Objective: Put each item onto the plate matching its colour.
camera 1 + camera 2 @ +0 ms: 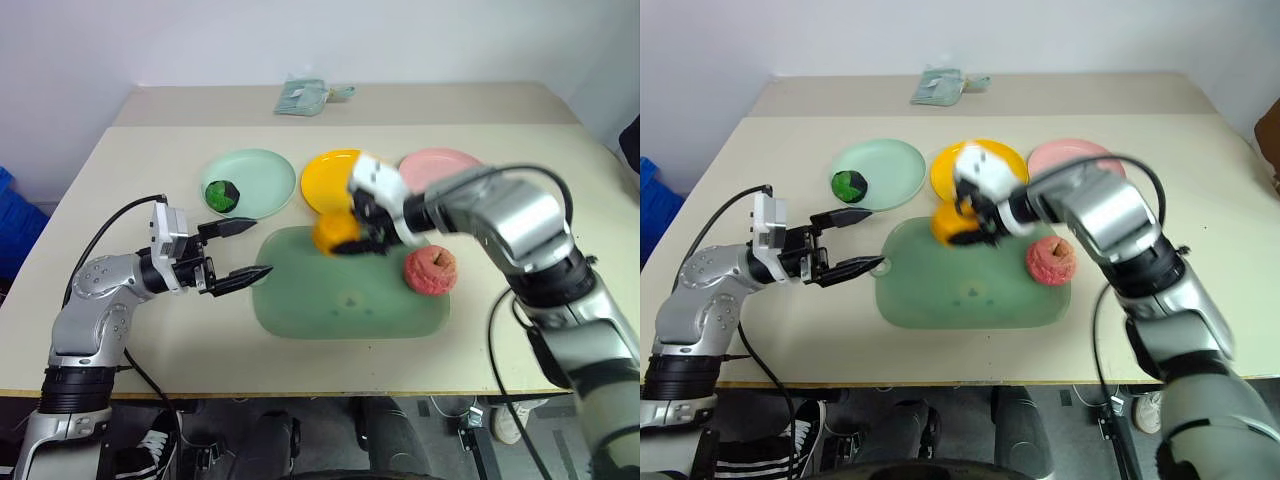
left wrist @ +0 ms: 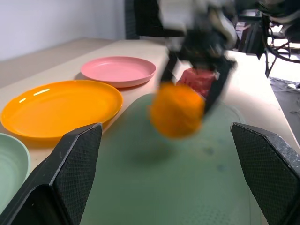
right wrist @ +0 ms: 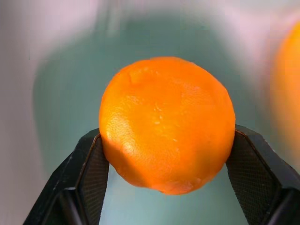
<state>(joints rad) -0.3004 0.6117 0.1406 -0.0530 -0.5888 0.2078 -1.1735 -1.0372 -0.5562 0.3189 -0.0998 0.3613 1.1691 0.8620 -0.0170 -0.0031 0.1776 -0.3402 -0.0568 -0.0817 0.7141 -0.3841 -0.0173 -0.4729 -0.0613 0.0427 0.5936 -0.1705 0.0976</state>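
Head views: a beige table [image 1: 120, 180] carries three plates in a row across its middle. The mint green plate [image 1: 262, 172] sits toward the left edge, the yellow plate [image 1: 322, 180] is in the centre, and the pink plate [image 1: 445, 162] lies toward the right edge. The dark green fruit [image 1: 220, 195] rests on the near left part of the mint plate. A large green mat [image 1: 350, 300] lies in front of the plates, toward the near edge. The red apple [image 1: 430, 270] sits on the mat's right side. The right gripper [image 1: 357, 232] clamps the orange fruit [image 1: 333, 233] over the mat's far edge, just before the yellow plate's near rim. The left gripper [image 1: 245, 250] is just off the mat's left edge, pointing level toward it, jaws spread wide and holding nothing. A pale green cloth bundle [image 1: 305, 97] lies near the table's far edge.

Left wrist view: the two black fingers [image 2: 75, 159] stand far apart with only the mat between them. Beyond them the orange fruit hangs in the right gripper's jaws, clear of the mat, with the apple behind it and the yellow and pink plates alongside.

Right wrist view: both black fingers [image 3: 86, 178] press against opposite sides of the orange fruit, with blurred green mat behind.
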